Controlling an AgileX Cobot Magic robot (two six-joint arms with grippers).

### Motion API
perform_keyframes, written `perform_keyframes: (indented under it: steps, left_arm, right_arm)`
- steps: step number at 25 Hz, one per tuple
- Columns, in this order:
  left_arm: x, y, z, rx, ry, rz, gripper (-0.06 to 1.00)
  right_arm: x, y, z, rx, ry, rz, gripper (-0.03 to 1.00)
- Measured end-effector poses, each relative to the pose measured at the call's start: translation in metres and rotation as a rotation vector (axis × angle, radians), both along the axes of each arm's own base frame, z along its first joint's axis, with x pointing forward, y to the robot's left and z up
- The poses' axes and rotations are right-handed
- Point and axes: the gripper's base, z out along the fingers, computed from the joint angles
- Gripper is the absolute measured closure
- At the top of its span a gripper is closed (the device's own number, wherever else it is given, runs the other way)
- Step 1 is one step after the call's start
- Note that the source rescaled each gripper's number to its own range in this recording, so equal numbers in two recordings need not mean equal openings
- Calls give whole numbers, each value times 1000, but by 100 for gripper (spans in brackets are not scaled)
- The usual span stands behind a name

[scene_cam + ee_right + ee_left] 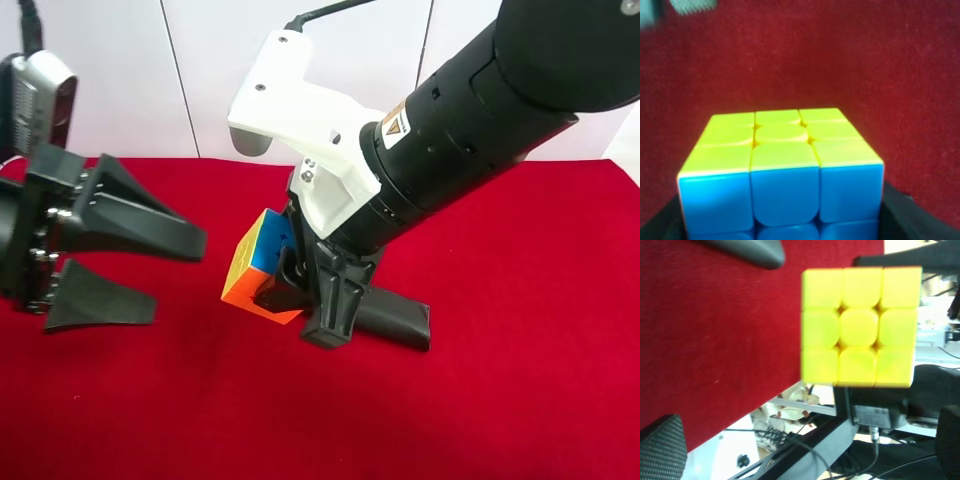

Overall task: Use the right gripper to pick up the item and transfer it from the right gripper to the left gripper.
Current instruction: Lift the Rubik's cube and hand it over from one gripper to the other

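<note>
The right gripper (285, 290), on the thick black arm with the white bracket, is shut on the puzzle cube (255, 258) and holds it tilted above the red cloth. The cube's yellow, blue and orange faces show. In the right wrist view the cube (782, 165) fills the lower middle, yellow on top and blue facing, between dark fingers (912, 217). The left gripper (175, 278), with the grey camera box, is open at the exterior high view's left, its jaws pointing at the cube with a gap between. In the left wrist view the cube's yellow face (857, 325) lies ahead of the open pads (660, 450).
A long dark case (395, 318) lies on the red cloth (500, 400) just behind and under the right gripper. White wall panels stand behind the table. The left wrist view shows the cloth's edge (765, 405) with cables and equipment beyond it.
</note>
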Motion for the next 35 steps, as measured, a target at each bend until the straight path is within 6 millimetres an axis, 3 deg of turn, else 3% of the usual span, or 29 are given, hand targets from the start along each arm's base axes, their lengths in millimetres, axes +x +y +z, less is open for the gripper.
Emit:
perform_keyframes:
  steps: [14, 32, 33, 35]
  left_arm:
    - [22, -14, -14, -98, 25, 21, -6]
    - [18, -30, -20, -50, 0, -1, -6]
    - [18, -30, -20, -49, -1, 1, -4]
    - [19, -30, -20, -48, -3, 7, 11]
  right_arm:
    - [-3, 3, 2, 37, 20, 22, 97]
    - [-2, 9, 8, 130, -3, 41, 97]
    - [-2, 9, 8, 133, -2, 38, 97]
    - [-2, 10, 8, 135, -3, 37, 97]
